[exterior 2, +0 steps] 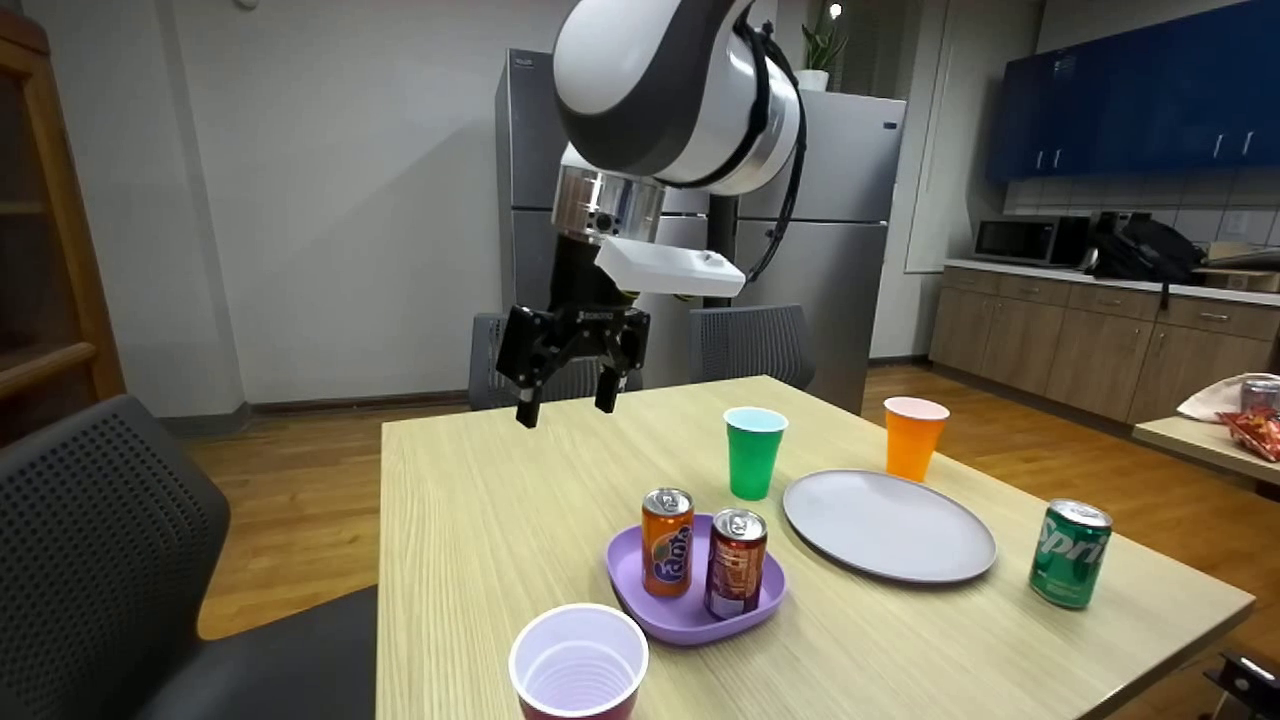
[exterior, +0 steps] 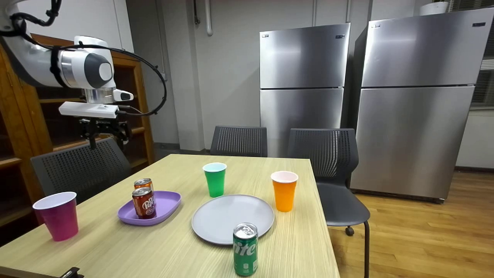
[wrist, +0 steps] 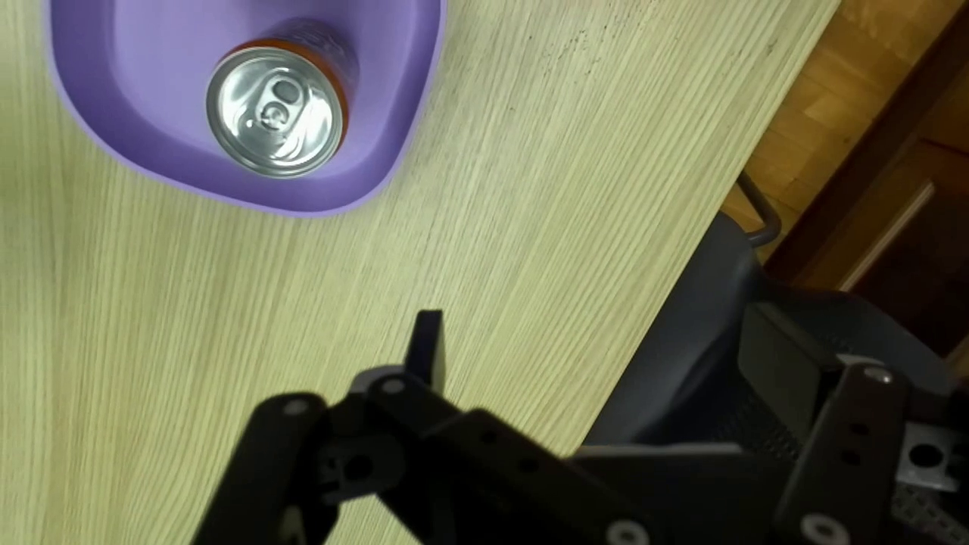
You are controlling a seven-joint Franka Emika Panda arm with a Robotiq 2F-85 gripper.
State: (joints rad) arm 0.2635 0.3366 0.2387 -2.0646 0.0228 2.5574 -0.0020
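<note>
Hovers mid-frame in an exterior view with empty, wide-spread gripper (exterior 2: 567,402); could topple Fanta can (exterior 2: 667,545), lower center, by swinging low.

In an exterior view a tray (exterior 2: 680,626) is resting below centre on the table (exterior 2: 480,510), a Fanta can (exterior 2: 667,545) standing in it left of a Dr Pepper can (exterior 2: 736,566). One cup (exterior 2: 580,665) is standing before the tray at the frame's bottom edge, another cup (exterior 2: 754,455) behind it. Right of the tray a plate (exterior 2: 890,530) is lying, a third cup (exterior 2: 912,442) standing behind it and a Sprite can (exterior 2: 1071,555) to its right.
</note>
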